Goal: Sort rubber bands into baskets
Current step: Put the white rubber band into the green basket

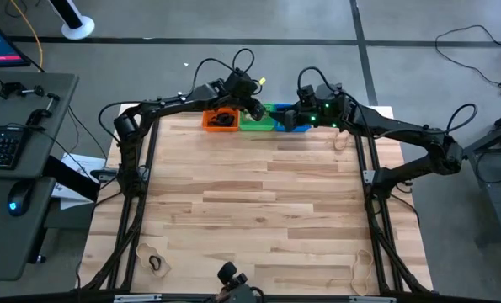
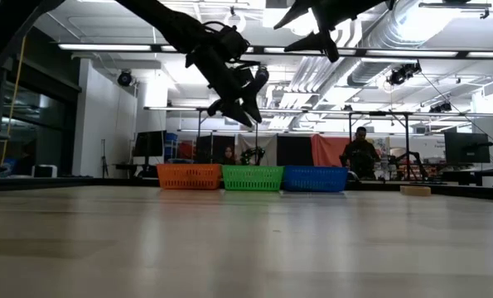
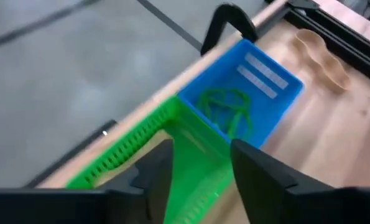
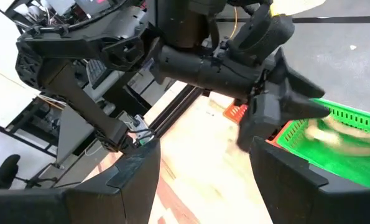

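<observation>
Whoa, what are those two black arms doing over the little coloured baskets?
They are sorting rubber bands. Both arms hang above the row of baskets at the table's far edge: the left pincer, open and empty, over the green basket, the right pincer, also open, near the blue basket, which holds green bands. More bands lie at the near edge.

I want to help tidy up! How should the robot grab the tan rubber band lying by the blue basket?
Pinch the tan rubber band at its narrow middle, where both strands run close, coming straight down from above: it lies flat on the table beside the blue basket.
</observation>
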Tool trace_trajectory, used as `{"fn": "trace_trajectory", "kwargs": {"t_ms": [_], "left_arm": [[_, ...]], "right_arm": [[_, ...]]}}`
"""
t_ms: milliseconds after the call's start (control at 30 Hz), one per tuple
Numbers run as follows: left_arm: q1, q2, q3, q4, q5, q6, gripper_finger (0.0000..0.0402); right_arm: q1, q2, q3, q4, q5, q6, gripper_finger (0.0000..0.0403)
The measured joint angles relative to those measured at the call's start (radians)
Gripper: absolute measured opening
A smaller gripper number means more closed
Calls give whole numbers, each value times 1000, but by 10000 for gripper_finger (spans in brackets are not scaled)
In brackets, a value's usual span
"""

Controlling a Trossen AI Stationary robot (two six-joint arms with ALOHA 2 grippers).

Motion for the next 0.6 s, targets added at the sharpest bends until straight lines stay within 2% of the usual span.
{"fn": "trace_trajectory", "kwargs": {"t_ms": [67,200,333,433,600], "left_arm": [[-7,-11,1,-49,29,-10,171],[-17,-62,1,-292,123,4,185],[-48,-124,-11,-509,135,62,186],[-89,-230,-124,-473,141,49,186],[-179,-475,-439,-214,232,-125,186]], "right_arm": [[-1,0,0,0,3,0,236],[-12,0,0,0,31,-12,236],[-38,0,1,-42,38,-43,236],[-73,0,1,-194,77,-28,236],[-170,48,0,-599,206,13,236]]}}
